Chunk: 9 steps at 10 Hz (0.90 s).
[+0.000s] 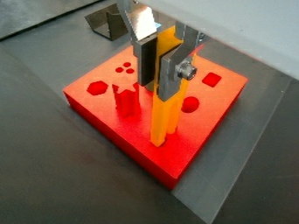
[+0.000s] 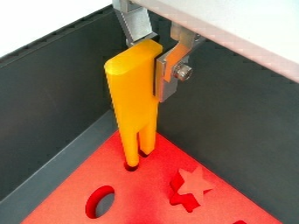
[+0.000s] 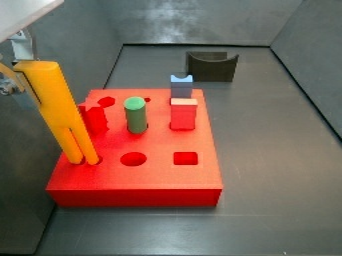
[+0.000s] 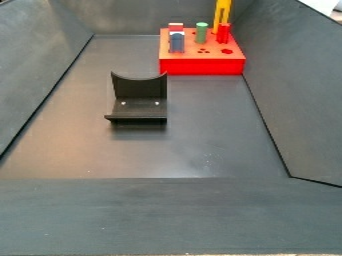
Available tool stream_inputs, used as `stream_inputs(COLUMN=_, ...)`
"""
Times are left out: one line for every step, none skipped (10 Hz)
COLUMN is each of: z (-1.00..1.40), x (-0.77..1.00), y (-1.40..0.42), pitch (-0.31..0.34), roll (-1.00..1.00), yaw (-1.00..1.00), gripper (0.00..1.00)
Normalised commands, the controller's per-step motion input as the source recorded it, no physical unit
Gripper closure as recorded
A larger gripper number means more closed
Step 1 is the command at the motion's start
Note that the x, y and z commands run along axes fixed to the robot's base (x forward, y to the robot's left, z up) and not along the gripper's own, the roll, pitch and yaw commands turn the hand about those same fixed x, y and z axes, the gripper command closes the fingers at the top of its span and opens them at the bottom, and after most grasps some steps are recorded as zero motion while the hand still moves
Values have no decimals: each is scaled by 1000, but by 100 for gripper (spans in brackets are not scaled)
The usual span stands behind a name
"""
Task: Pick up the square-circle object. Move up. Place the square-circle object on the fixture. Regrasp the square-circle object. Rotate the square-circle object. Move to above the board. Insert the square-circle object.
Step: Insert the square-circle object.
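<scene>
The square-circle object (image 1: pixel 162 105) is a long yellow-orange rod standing upright with its forked lower end (image 2: pixel 132 156) at a hole in the red board (image 1: pixel 198 140). My gripper (image 1: pixel 160 87) is shut on its upper part, with a silver finger (image 2: pixel 176 68) pressed against each flat side. In a side view the rod (image 3: pixel 60 110) stands at the board's (image 3: pixel 134 180) left edge, with the gripper (image 3: pixel 14 75) at its top. How deep the rod sits in the hole I cannot tell. The fixture (image 4: pixel 136 100) stands apart from the board (image 4: pixel 203 62).
On the board stand a green cylinder (image 3: pixel 135 113), a red square peg (image 3: pixel 183 113) and a red star-shaped peg (image 3: pixel 94 118). A small blue-grey block (image 3: pixel 182 87) sits behind them. Dark bin walls (image 2: pixel 59 105) rise close beside the board's corner.
</scene>
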Motion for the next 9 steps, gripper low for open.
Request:
stream_inputs(z=-331, x=149, y=0, pitch=-94, roll=-74, yaw=0, gripper=100)
stream_inputs(z=-354, x=223, y=0, pitch=-59, roll=-77, yaw=0, gripper=100)
stream_inputs(z=-377, x=186, y=0, pitch=-31, roll=-71, yaw=3, gripper=100)
stream_inputs(z=-380, x=109, y=0, pitch=0, roll=-44, yaw=51, gripper=100)
stream_inputs(z=-440, x=49, y=0, pitch=-17, roll=-26, yaw=60, gripper=100)
stream_inputs(z=-703, x=9, y=-120, pitch=0, roll=10, yaw=3, gripper=100)
stream_inputs(z=-769, x=20, y=-103, pitch=0, roll=20, yaw=0, gripper=100)
stream_inputs(z=-694, x=37, y=-74, pitch=14, roll=19, yaw=0, gripper=100)
stream_inputs(z=-660, x=34, y=-66, pitch=13, roll=13, yaw=0, gripper=100)
